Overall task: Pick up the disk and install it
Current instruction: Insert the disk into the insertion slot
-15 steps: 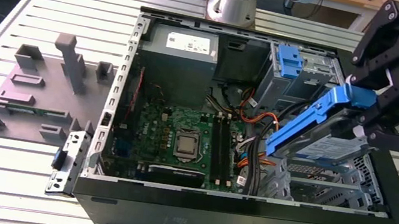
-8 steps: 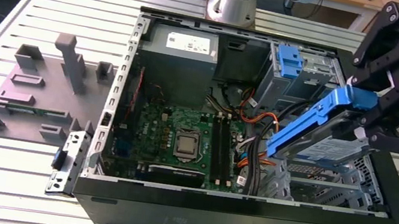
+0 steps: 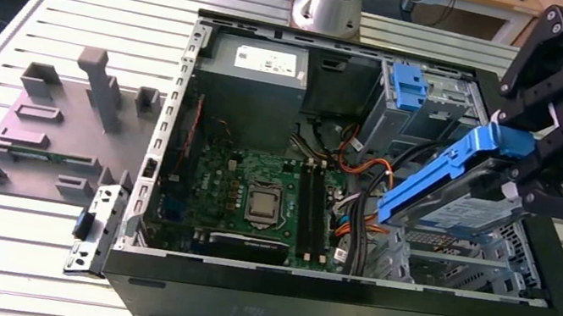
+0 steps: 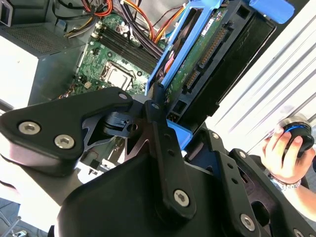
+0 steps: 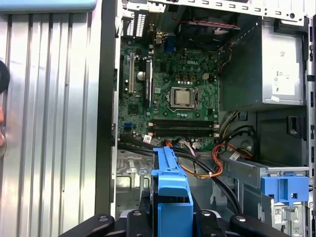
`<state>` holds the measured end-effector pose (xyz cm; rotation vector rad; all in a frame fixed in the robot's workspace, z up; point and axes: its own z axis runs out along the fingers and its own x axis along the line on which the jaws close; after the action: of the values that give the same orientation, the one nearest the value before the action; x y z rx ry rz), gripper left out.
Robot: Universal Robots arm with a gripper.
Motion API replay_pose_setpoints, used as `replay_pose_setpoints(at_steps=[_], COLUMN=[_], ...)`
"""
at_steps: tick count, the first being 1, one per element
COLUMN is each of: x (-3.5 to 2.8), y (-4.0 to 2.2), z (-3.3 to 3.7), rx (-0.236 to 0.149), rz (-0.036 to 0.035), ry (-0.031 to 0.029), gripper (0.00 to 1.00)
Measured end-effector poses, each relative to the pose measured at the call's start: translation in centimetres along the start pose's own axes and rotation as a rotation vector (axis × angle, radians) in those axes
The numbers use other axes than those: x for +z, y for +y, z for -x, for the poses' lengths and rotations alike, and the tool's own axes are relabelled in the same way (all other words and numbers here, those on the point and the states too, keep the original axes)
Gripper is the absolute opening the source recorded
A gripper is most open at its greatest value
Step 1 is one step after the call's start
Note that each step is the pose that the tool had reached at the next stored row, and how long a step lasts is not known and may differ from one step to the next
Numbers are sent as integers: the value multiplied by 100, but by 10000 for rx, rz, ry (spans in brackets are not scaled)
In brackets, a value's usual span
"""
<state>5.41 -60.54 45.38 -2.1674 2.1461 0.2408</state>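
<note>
The disk [image 3: 455, 200] is a silver-grey drive in a blue plastic carrier. It hangs tilted over the exterior view's right side of the open computer case [image 3: 348, 311], above the metal drive cage [image 3: 447, 267]. My black gripper [image 3: 527, 165] is shut on it from above. In the second wrist view the disk's [image 4: 200, 61] green circuit-board underside faces the camera, with my gripper [image 4: 180, 126] clamped across its blue rail. In the first wrist view the blue carrier end of the disk [image 5: 170, 185] sticks out from my gripper [image 5: 170, 222] over the case interior.
Inside the case lie the green motherboard [image 3: 252, 196], a grey power-supply box [image 3: 257, 64], orange and black cables [image 3: 363, 180] and another blue carrier [image 3: 409, 85]. A grey stand with upright posts [image 3: 57, 129] sits at the exterior view's left. A person's hand [image 4: 281, 148] rests beside the case.
</note>
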Motion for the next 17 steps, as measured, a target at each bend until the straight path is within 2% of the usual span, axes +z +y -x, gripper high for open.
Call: replay_pose_setpoints(at_steps=[17], x=[12], y=[-35], z=[-18], rx=[0], rz=[0], ry=[0], gripper=[37])
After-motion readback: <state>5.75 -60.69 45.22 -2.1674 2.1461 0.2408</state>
